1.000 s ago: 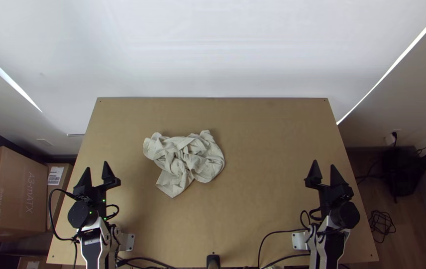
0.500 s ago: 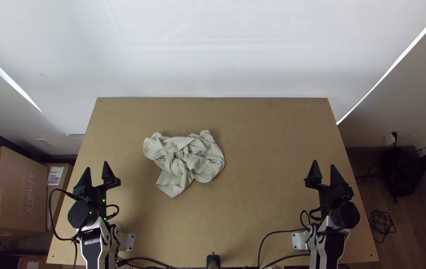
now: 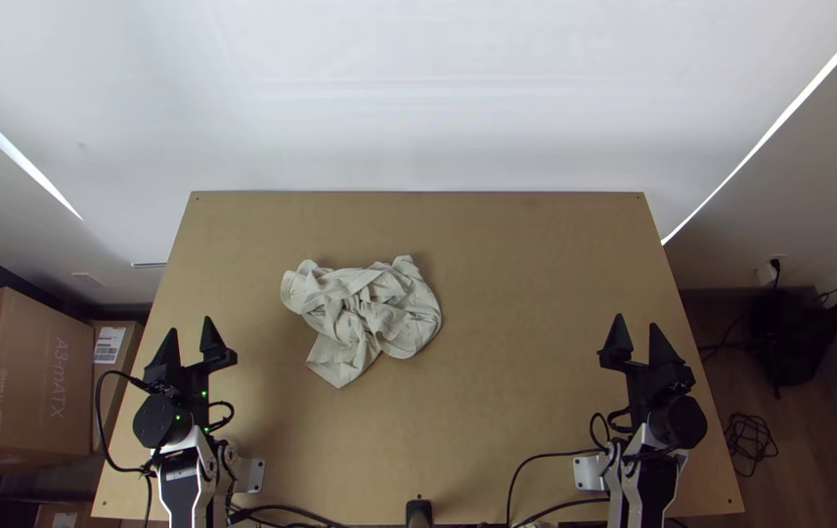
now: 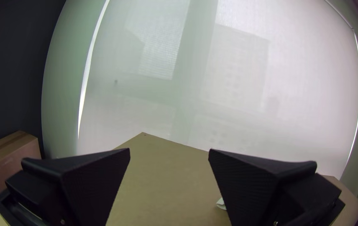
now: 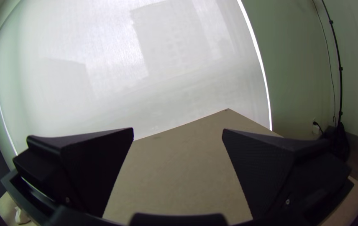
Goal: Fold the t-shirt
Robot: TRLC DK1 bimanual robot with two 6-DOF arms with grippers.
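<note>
The shirt (image 3: pixel 365 311) lies bunched on the bench (image 3: pixel 526 293); left gripper (image 3: pixel 190 325) and right gripper (image 3: pixel 637 320) have jaws apart; pinching several layers could drag the whole bundle.

Light wooden desk (image 3: pixel 497 391), flat, small dark hole near each far corner. T-shirt (image 3: pixel 370 308) on it, bunched and wrinkled, left of middle, apart from all edges; one flap points to near edge. Dark cables (image 3: pixel 291 508) along near edge. Pale plates (image 3: pixel 257 476) toward both near corners. Small black object (image 3: pixel 418 512) at near edge, middle.
</note>
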